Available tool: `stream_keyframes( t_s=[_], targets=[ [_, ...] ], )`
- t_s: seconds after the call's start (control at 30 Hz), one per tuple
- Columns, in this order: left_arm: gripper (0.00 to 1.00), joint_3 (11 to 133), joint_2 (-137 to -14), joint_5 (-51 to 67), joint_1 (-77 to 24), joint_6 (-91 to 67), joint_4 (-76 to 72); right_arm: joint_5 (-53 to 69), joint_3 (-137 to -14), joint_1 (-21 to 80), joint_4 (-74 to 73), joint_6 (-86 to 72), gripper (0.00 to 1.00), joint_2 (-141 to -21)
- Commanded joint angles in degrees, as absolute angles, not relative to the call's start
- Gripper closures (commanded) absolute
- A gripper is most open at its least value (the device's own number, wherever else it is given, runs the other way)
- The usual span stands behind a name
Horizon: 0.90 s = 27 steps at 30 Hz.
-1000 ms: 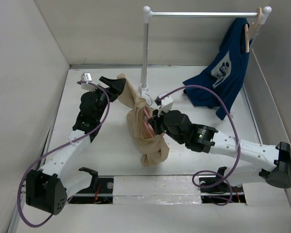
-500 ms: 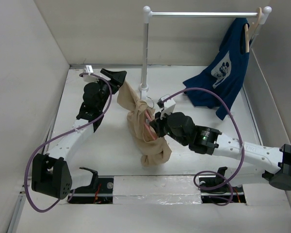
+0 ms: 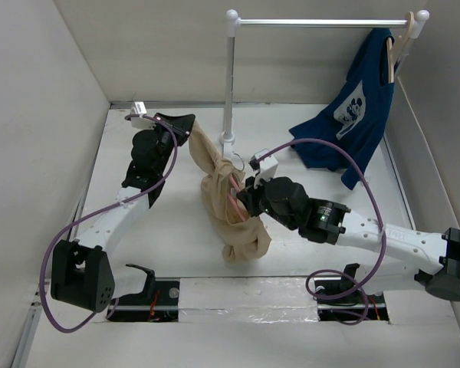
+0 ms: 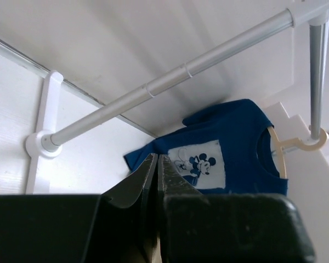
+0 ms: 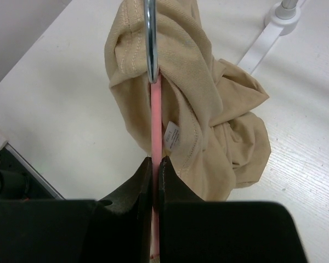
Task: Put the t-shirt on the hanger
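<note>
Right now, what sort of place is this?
Probably a robotics lab test cell, not a home: two robot arms bolted to a white table, plain white walls boxing it in, and a small clothes rail holding a blue t-shirt.

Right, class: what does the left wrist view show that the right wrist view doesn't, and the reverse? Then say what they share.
Only the left wrist view shows the blue t-shirt with its white graphic, on a wooden hanger hooked over the rail. Only the right wrist view shows the bunched tan t-shirt and the pink hanger with its metal hook, clamped in the right pincer. Both show the rack's white base, and each shows its own pincer closed; the left pincer fills the bottom of its view.
</note>
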<state>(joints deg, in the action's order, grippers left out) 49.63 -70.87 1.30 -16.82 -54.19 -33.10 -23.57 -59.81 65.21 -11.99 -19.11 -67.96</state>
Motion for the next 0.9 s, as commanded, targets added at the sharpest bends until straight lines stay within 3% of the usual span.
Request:
stream_keyframes(
  t_s=[0.0, 0.53, 0.87],
  targets=[
    [1.00, 54.12, -70.04, -4.02, -16.79, -50.29, -34.99, -23.03, -59.24, 64.95, -8.09, -19.86, 1.00, -64.96],
    [1.00, 79.27, -85.43, -9.41, -11.60, -37.36, -20.93, -18.45, -60.11, 66.09, -15.29, -19.69, 1.00, -55.81],
    [1.00, 90.43, -87.89, -13.09, -10.99, -30.68, -14.59, -16.88, -73.20, 68.47, -27.05, -16.79, 1.00, -53.00]
  ],
)
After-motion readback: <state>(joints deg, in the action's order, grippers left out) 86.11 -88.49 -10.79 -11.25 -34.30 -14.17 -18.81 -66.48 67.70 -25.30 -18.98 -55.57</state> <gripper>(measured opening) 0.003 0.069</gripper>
